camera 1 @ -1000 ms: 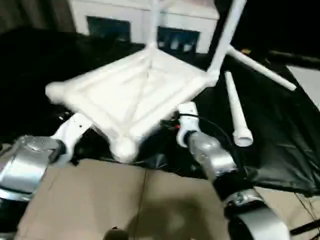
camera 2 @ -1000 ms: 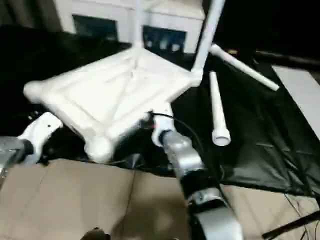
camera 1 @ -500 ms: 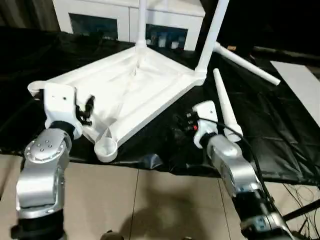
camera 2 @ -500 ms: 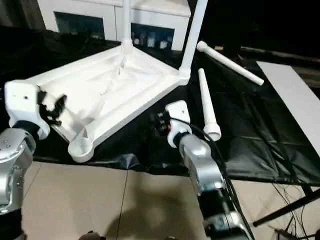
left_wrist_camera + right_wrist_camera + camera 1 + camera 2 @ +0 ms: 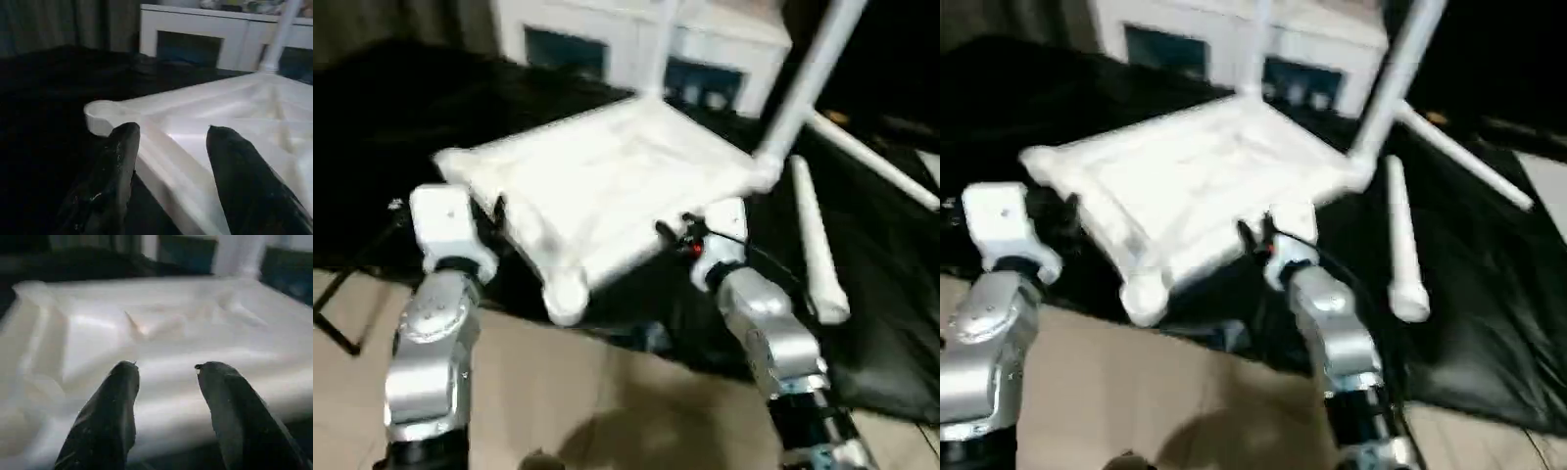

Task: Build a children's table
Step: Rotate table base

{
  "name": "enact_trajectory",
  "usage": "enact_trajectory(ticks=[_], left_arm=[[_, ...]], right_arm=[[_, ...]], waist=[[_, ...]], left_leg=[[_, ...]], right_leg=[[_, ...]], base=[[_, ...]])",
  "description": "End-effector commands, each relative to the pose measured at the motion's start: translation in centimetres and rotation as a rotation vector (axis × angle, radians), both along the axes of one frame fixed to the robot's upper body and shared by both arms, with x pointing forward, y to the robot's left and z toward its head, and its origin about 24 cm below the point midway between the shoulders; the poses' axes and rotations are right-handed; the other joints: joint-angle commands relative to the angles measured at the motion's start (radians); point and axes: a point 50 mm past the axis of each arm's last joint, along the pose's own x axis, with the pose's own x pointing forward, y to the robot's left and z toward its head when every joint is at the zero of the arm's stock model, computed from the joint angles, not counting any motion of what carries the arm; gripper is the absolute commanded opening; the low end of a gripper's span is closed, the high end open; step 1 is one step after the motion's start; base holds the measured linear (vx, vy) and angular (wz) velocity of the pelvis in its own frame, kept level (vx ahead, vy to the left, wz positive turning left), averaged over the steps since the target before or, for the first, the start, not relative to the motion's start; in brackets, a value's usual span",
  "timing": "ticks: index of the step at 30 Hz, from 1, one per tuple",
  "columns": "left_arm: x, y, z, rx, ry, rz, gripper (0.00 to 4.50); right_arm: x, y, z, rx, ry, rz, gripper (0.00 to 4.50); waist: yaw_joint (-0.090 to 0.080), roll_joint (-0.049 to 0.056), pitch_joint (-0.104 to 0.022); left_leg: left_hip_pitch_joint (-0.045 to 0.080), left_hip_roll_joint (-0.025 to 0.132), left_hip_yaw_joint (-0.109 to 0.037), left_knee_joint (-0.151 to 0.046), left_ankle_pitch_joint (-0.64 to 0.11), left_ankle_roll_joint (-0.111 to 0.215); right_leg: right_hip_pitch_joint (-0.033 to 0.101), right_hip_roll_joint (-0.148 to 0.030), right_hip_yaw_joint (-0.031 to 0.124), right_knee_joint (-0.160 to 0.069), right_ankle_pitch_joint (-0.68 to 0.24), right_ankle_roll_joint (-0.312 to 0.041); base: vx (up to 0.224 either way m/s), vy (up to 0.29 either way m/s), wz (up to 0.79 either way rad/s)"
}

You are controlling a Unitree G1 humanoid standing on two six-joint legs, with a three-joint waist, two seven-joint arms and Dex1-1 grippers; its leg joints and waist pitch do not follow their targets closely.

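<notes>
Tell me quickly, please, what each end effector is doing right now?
Left end effector: open, holding nothing, at the tabletop's rim.
Right end effector: open, holding nothing.

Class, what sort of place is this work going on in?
Probably an indoor room used as an assembly area: a black sheet over a tiled floor, with a white glass-fronted cabinet behind the upturned table.

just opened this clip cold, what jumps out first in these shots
The upside-down white table top lies on the black cloth, two legs already standing up at its far corners. A loose leg lies to its right. Both grippers, left and right, sit at its near edges, jaws open.
</notes>
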Motion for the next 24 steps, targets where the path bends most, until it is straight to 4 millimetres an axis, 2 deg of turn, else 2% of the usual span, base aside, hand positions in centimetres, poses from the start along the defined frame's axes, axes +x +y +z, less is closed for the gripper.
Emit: enact_trajectory(ticks=[1, 2, 3, 4, 5, 6, 7, 8, 9, 10, 11, 12, 13, 14, 15, 16, 17, 18, 19, 20, 21, 22, 23, 24], left_arm=[[0.3, -1.1, -0.6, 0.0, -0.009, -0.025, 2.55], [0.3, -1.1, -0.6, 0.0, -0.009, -0.025, 2.55], [0.3, -1.0, -0.9, 0.005, -0.004, -0.024, 2.55], [0.2, -0.9, -1.1, 0.007, 0.001, -0.026, 2.55], [0.2, -0.8, -1.3, 0.006, 0.003, -0.03, 2.55], [0.2, -0.7, -1.4, 0.008, 0.005, -0.031, 2.55], [0.2, -0.6, -1.5, 0.012, 0.012, -0.034, 2.55], [0.2, -0.4, -1.7, 0.015, 0.015, -0.036, 2.55], [0.2, -0.4, -1.8, 0.016, 0.015, -0.037, 2.55], [0.3, -0.3, -1.9, 0.013, 0.017, -0.046, 2.55], [0.3, -0.2, -2.0, -0.007, 0.012, -0.059, 2.55], [0.2, -0.1, -2.1, -0.023, 0.008, -0.078, 2.55], [0.1, 0.0, -2.1, -0.03, 0.008, -0.112, 2.55], [0.1, 0.1, -2.1, -0.035, 0.008, -0.134, 2.55], [-0.1, 0.4, -2.0, -0.058, 0.001, -0.182, 2.55], [-0.4, 1.0, -1.7, -0.033, -0.001, -0.233, 2.55], [-0.5, 1.3, -1.6, -0.003, 0.003, -0.253, 2.55], [-0.5, 1.3, -1.6, -0.003, 0.003, -0.253, 2.55], [-0.7, 3.4, -1.1, 0.057, 0.013, -0.236, 2.55], [-0.7, 4.1, -0.8, 0.064, 0.013, -0.222, 2.55], [-0.8, 4.8, -0.6, 0.07, 0.012, -0.207, 2.55], [-1.0, 5.8, -0.3, 0.102, 0.013, -0.183, 2.55], [-1.2, 7.0, 0.1, 0.129, 0.028, -0.155, 2.55], [-1.3, 7.2, 0.1, 0.131, 0.031, -0.153, 2.55]], right_arm=[[-0.1, -1.9, 0.2, -0.014, -0.049, -0.094, 2.22], [-0.1, -1.9, 0.2, -0.014, -0.05, -0.095, 2.22], [-0.3, -2.1, 0.3, 0.011, -0.052, -0.105, 2.22], [-0.5, -2.2, 0.3, 0.044, -0.051, -0.108, 2.22], [-0.7, -2.3, 0.4, 0.071, -0.055, -0.103, 2.22], [-0.9, -2.3, 0.4, 0.084, -0.055, -0.098, 2.22], [-1.0, -2.5, 0.2, 0.095, -0.04, -0.105, 2.22], [-1.1, -2.7, -0.1, 0.096, -0.025, -0.112, 2.22], [-1.1, -2.8, -0.2, 0.096, -0.02, -0.115, 2.22], [-1.2, -3.0, -0.4, 0.084, -0.011, -0.118, 2.22], [-1.2, -3.1, -0.4, 0.08, -0.01, -0.115, 2.22], [-1.2, -3.1, -0.5, 0.081, -0.006, -0.11, 2.22], [-1.2, -3.1, -0.6, 0.067, -0.001, -0.101, 2.22], [-1.2, -3.1, -0.6, 0.06, 0.002, -0.096, 2.22], [-1.1, -3.2, -0.6, 0.052, 0.007, -0.09, 2.22], [-1.0, -3.2, -0.7, 0.041, 0.011, -0.084, 2.22], [-1.0, -3.3, -0.7, 0.035, 0.013, -0.081, 2.22], [-1.0, -3.3, -0.7, 0.035, 0.013, -0.081, 2.22], [-0.6, -3.6, -1.0, 0.005, 0.028, -0.101, 2.22], [-0.5, -3.7, -1.2, -0.01, 0.033, -0.11, 2.22], [-0.4, -3.8, -1.3, -0.025, 0.037, -0.117, 2.22], [-0.1, -3.9, -1.7, -0.047, 0.064, -0.137, 2.22], [0.3, -4.2, -2.3, -0.08, 0.093, -0.167, 2.22], [0.4, -4.2, -2.3, -0.084, 0.096, -0.171, 2.22]], waist=[[-0.014, 0.026, -0.058], [-0.001, 0.015, -0.067], [0.022, 0.021, -0.081], [0.023, 0.014, -0.107], [0.017, 0.018, -0.118], [0.011, 0.035, -0.121], [-0.006, 0.039, -0.13], [-0.073, 0.035, -0.137], [-0.079, 0.03, -0.137], [-0.082, 0.009, -0.129], [-0.058, -0.024, -0.1], [-0.027, -0.084, -0.111], [0.037, -0.069, -0.102], [0.018, -0.047, -0.109], [0.007, -0.058, -0.11], [-0.009, -0.01, -0.112], [-0.016, 0.02, -0.12], [-0.027, 0.035, -0.111], [-0.024, 0.028, -0.116], [-0.027, 0.024, -0.108], [-0.024, 0.026, -0.101], [-0.02, 0.02, -0.092], [-0.019, 0.019, -0.087], [-0.019, 0.028, -0.081]], left_leg=[[0.043, 0.022, 0.009, -0.098, -0.543, 0.082], [0.002, -0.004, 0.032, -0.08, -0.425, 0.091], [-0.033, -0.021, 0.046, -0.057, -0.224, 0.11], [-0.032, -0.028, 0.042, -0.049, -0.105, 0.135], [-0.025, -0.038, 0.029, -0.044, 0.002, 0.175], [0.0, -0.036, 0.017, -0.044, 0.042, 0.199], [0.054, -0.018, -0.011, -0.041, 0.109, 0.25], [0.185, 0.075, -0.125, -0.023, 0.325, 0.529], [0.2, 0.101, -0.166, -0.029, 0.404, 0.608], [0.235, 0.137, -0.131, -0.014, 0.441, 0.51], [0.117, 0.011, -0.011, -0.002, 0.238, 0.361], [-0.007, -0.12, 0.042, 0.077, 0.085, 0.3], [-0.105, -0.131, 0.003, 0.15, -0.075, 0.309], [-0.136, -0.082, -0.037, 0.124, 0.079, 0.118], [-0.123, -0.088, -0.031, 0.082, 0.172, 0.084], [-0.099, -0.075, -0.032, 0.005, 0.343, 0.074], [-0.096, -0.06, -0.049, -0.004, 0.401, 0.111], [-0.094, -0.034, -0.069, 0.008, 0.418, 0.107], [-0.051, 0.021, -0.09, 0.017, 0.308, 0.128], [-0.054, 0.032, -0.09, 0.001, 0.196, 0.136], [-0.063, 0.025, -0.08, -0.01, 0.126, 0.117], [-0.058, 0.024, -0.067, -0.027, -0.029, 0.072], [-0.053, 0.023, -0.063, -0.037, -0.106, 0.052], [-0.046, 0.02, -0.053, -0.053, -0.229, 0.012]], right_leg=[[-0.001, -0.043, 0.055, -0.088, -0.153, -0.168], [0.047, -0.052, 0.073, -0.103, -0.134, -0.163], [0.089, -0.056, 0.083, -0.116, -0.108, -0.122], [0.104, -0.028, 0.075, -0.098, 0.01, -0.092], [0.107, 0.013, 0.06, -0.074, 0.172, -0.037], [0.09, 0.03, 0.052, -0.056, 0.236, -0.009], [0.052, 0.046, 0.04, -0.022, 0.278, 0.017], [-0.115, 0.013, 0.03, 0.062, 0.058, 0.064], [-0.148, -0.01, 0.041, 0.087, -0.035, 0.079], [-0.208, -0.055, 0.083, 0.098, -0.086, 0.053], [-0.12, -0.062, 0.118, 0.014, 0.103, -0.052], [0.037, -0.023, 0.224, -0.011, 0.177, -0.075], [0.1, -0.139, 0.274, -0.047, 0.342, -0.129], [0.081, -0.118, 0.199, 0.056, 1.108, -0.169], [0.059, -0.076, 0.154, 0.075, 1.295, -0.133], [0.022, -0.023, 0.088, 0.081, 1.249, -0.056], [0.017, -0.015, 0.072, 0.08, 1.151, -0.021], [0.007, 0.003, 0.047, 0.076, 0.902, 0.029], [-0.026, -0.03, 0.07, 0.051, 0.627, 0.024], [-0.025, -0.055, 0.09, 0.029, 0.472, -0.033], [-0.017, -0.06, 0.092, 0.016, 0.421, -0.064], [-0.013, -0.061, 0.094, -0.005, 0.301, -0.114], [-0.015, -0.059, 0.095, -0.011, 0.223, -0.135], [-0.018, -0.059, 0.098, -0.023, 0.067, -0.166]], base=[[0.163, 0.02, 0.01], [0.163, 0.02, 0.01], [0.138, 0.029, 0.02], [0.155, 0.023, 0.06], [0.155, 0.023, 0.06], [0.21, 0.01, 0.09], [0.196, -0.029, 0.06], [0.196, -0.029, 0.06], [0.15, -0.084, -0.23], [0.056, -0.105, -0.63], [0.056, -0.105, -0.63], [0.0, -0.091, -0.64], [0.061, -0.026, -0.21], [0.061, -0.026, -0.21], [0.0, 0.0, 0.0], [-0.197, 0.033, -0.32], [-0.197, 0.033, -0.32], [-0.184, -0.014, -0.45], [-0.035, -0.055, -0.2], [-0.035, -0.055, -0.2], [0.0, 0.0, 0.0], [-0.058, 0.022, -0.03], [-0.058, 0.022, -0.03], [-0.072, 0.018, 0.0]])
